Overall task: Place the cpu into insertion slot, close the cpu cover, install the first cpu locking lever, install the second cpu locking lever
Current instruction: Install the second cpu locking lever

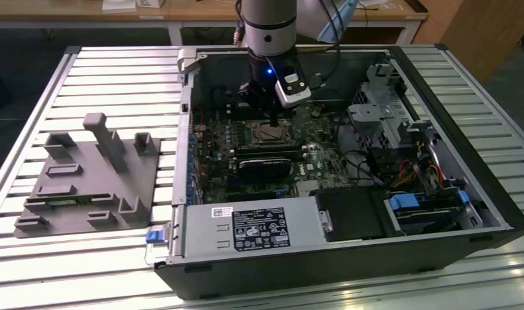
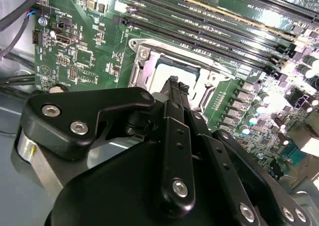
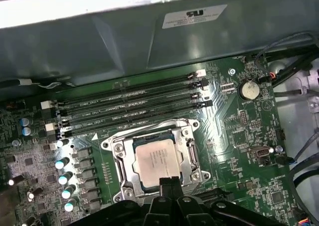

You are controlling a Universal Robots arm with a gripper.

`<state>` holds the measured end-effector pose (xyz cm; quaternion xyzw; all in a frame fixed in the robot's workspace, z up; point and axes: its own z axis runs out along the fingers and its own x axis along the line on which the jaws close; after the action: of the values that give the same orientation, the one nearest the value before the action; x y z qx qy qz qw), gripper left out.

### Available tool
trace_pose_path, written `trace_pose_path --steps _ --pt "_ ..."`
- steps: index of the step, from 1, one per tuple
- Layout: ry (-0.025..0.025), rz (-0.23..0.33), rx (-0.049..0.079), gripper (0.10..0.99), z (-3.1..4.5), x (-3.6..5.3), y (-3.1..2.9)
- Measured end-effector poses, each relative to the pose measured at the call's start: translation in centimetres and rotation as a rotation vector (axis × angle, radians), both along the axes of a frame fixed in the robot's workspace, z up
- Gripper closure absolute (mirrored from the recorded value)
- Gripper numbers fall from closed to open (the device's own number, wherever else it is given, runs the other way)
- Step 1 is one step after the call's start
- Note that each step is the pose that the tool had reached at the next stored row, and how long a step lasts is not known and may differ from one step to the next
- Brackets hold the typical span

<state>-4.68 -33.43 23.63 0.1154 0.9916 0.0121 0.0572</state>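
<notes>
We see the black gripper (image 3: pixel 169 182), fingertips pressed together and holding nothing, poised over the pale silvery square cpu (image 3: pixel 158 160) (already seated in its metal-rimmed insertion slot (image 3: pixel 118 153)).

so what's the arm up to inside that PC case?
The arm has its end effector down inside the open computer case, right at the insertion slot on the motherboard. The cpu already lies in the slot, and the cpu cover is down around it, framing the chip. The fingertips sit together at the cover's edge, holding nothing visible.
</notes>
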Motion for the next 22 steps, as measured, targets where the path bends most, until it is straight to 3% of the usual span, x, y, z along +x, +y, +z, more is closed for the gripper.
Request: trace_pose_path --steps 6,17,20,22 --pt "0.0000 0.000 0.000 0.980 0.00 0.06 -0.47" --pt "0.0000 0.000 0.001 0.980 -0.03 0.12 -2.41" --pt "0.0000 0.000 0.011 0.980 -0.10 0.09 -3.03" --pt "0.0000 0.000 0.031 0.980 -0.14 0.03 -3.38"
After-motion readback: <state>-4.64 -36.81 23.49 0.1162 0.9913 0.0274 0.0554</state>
